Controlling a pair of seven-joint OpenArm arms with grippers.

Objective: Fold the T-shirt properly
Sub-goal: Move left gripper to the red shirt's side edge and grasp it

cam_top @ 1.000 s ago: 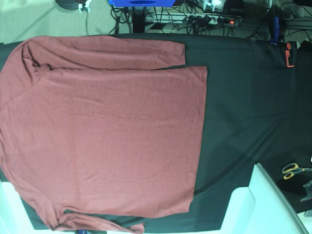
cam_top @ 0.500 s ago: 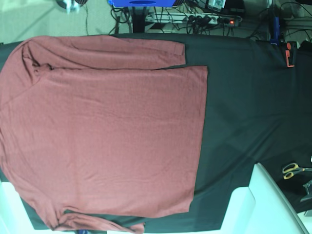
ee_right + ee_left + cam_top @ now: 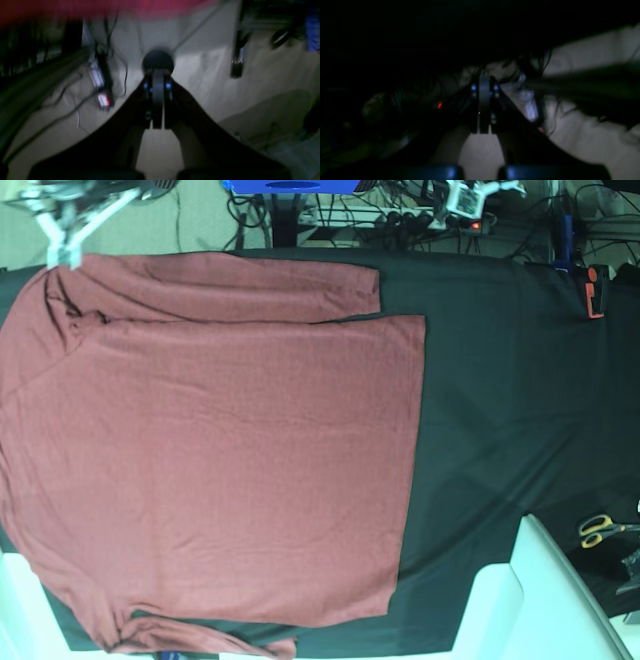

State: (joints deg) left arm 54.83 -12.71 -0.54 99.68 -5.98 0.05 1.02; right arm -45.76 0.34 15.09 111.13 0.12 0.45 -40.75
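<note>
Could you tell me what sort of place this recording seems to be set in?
Probably a robotics lab or workshop: a black-covered table holds the T-shirt, a power strip with tangled cables lies on the floor beyond it, and scissors sit nearby.

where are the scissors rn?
Base view, lower right edge: the yellow-handled scissors lie on the black table covering, beside the white block, well apart from the T-shirt.

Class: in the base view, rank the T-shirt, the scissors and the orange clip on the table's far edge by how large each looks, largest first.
1. T-shirt, by far the largest.
2. and 3. Scissors and orange clip look about alike; the scissors are partly cut off at the frame edge, so I leave them unranked.
</note>
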